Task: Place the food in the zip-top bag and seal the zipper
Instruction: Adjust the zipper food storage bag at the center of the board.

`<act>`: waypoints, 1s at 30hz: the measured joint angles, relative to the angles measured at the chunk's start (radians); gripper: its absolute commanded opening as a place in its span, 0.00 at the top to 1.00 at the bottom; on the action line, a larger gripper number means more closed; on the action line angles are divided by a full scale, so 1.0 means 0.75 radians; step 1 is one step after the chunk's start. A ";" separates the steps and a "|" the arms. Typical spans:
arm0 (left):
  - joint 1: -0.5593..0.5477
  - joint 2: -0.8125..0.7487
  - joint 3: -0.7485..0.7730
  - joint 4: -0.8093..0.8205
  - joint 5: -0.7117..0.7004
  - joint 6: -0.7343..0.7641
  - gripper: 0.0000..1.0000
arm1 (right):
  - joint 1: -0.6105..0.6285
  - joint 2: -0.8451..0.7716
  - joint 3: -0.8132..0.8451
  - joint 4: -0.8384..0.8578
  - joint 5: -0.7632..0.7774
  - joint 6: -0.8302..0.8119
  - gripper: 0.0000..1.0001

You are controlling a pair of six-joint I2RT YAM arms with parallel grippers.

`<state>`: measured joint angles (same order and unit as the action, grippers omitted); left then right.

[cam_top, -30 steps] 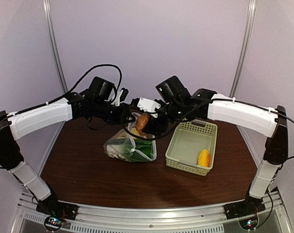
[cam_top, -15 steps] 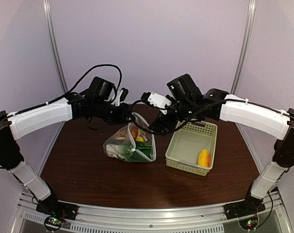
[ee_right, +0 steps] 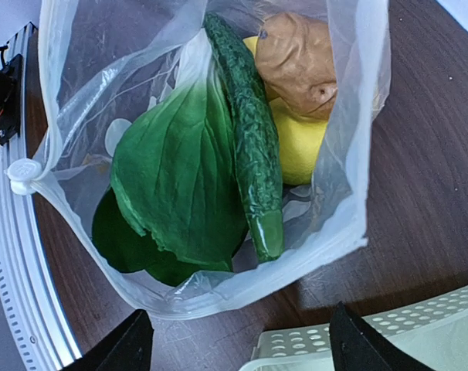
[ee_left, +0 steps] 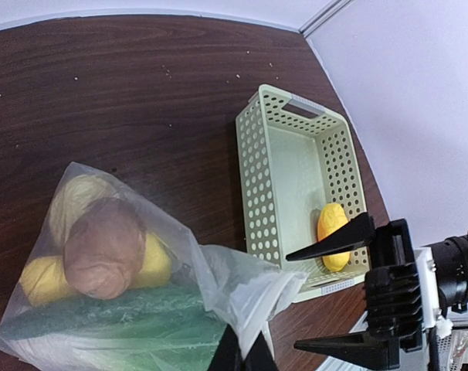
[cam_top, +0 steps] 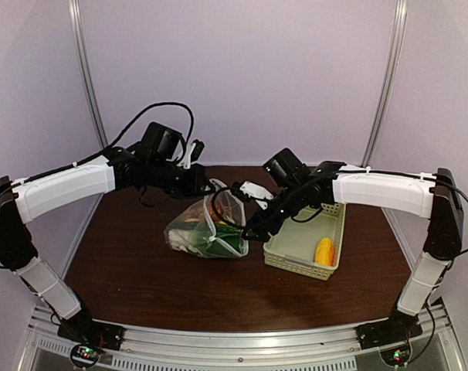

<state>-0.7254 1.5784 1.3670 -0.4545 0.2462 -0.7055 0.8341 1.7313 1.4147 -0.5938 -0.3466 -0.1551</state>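
Note:
The clear dotted zip-top bag [cam_top: 205, 236] lies open on the table with food in it. In the right wrist view I see the green leafy vegetable [ee_right: 176, 182], the green cucumber [ee_right: 249, 147], the brown round piece [ee_right: 300, 58] and a yellow lemon [ee_right: 296, 147] inside. The zipper strip runs along the mouth edge [ee_right: 242, 287], unsealed. My left gripper [cam_top: 205, 185] is shut on the bag's upper edge [ee_left: 242, 290] and holds it up. My right gripper [cam_top: 255, 226] is open and empty, between the bag and the basket. One orange-yellow piece [cam_top: 324, 251] lies in the basket.
The pale green lattice basket [cam_top: 296, 267] stands right of the bag, close to my right gripper; it also shows in the left wrist view [ee_left: 249, 178] and the right wrist view [ee_right: 388, 340]. Bare brown table lies in front of the bag.
One second ago my right gripper held the brown piece above the bag. It dropped it in, then moved down and toward the basket, open and empty. The left gripper has kept its hold.

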 measured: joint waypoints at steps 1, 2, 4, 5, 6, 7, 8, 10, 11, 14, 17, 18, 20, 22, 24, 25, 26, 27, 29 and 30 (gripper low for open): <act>0.000 -0.001 0.000 0.000 -0.001 0.000 1.00 | 0.001 0.009 0.000 0.001 -0.018 0.009 0.25; 0.000 -0.001 0.000 0.000 -0.002 0.000 1.00 | 0.001 0.020 0.001 0.002 -0.033 0.020 0.26; 0.000 -0.001 0.000 0.000 -0.004 0.000 1.00 | 0.000 0.042 0.003 0.010 -0.051 0.041 0.29; 0.000 -0.002 0.000 0.000 -0.005 0.000 1.00 | -0.001 0.055 0.005 0.011 -0.058 0.052 0.31; 0.000 -0.004 0.000 0.000 -0.006 0.000 1.00 | -0.002 0.066 0.006 0.014 -0.062 0.059 0.32; 0.000 -0.005 0.000 0.000 -0.008 0.000 1.00 | -0.004 0.079 0.008 0.017 -0.068 0.070 0.35; 0.000 -0.007 0.000 -0.001 -0.009 0.000 1.00 | -0.008 0.091 0.008 0.023 -0.075 0.079 0.38; 0.000 -0.012 0.000 -0.001 -0.011 0.000 1.00 | -0.021 0.111 0.008 0.033 -0.090 0.093 0.48; 0.000 -0.014 0.000 -0.001 -0.012 0.000 1.00 | -0.031 0.119 0.008 0.039 -0.098 0.104 0.54; 0.000 -0.018 0.000 -0.003 -0.020 0.000 1.00 | -0.057 0.136 0.010 0.049 -0.137 0.109 0.65; 0.000 -0.021 0.000 -0.003 -0.032 0.000 1.00 | -0.075 0.152 0.020 0.051 -0.227 0.107 0.73; 0.000 -0.021 0.000 -0.003 -0.035 0.000 1.00 | -0.082 0.156 0.024 0.053 -0.270 0.102 0.80; 0.000 -0.022 -0.001 -0.003 -0.040 0.001 1.00 | -0.088 0.159 0.027 0.056 -0.344 0.095 0.94; 0.000 -0.022 -0.001 -0.003 -0.045 0.001 1.00 | -0.088 0.161 0.034 0.051 -0.407 0.100 1.00; 0.000 -0.023 -0.001 -0.005 -0.056 0.002 1.00 | -0.088 0.166 0.064 0.025 -0.425 0.101 1.00; 0.000 -0.023 -0.001 -0.005 -0.059 0.003 1.00 | -0.086 0.169 0.089 0.005 -0.429 0.098 1.00; 0.000 -0.023 -0.001 -0.007 -0.064 0.009 1.00 | -0.086 0.170 0.112 -0.012 -0.432 0.098 1.00; 0.000 -0.024 -0.001 -0.015 -0.072 0.019 1.00 | -0.087 0.170 0.149 -0.042 -0.432 0.098 1.00; 0.000 -0.033 0.000 -0.040 -0.096 0.048 1.00 | -0.090 0.170 0.238 -0.099 -0.426 0.097 1.00; 0.000 -0.041 0.000 -0.052 -0.106 0.071 1.00 | -0.092 0.170 0.289 -0.126 -0.414 0.096 1.00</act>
<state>-0.7254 1.5478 1.3670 -0.4938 0.1669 -0.6525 0.7654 1.8591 1.6314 -0.6880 -0.6567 -0.0830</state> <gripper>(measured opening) 0.005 0.003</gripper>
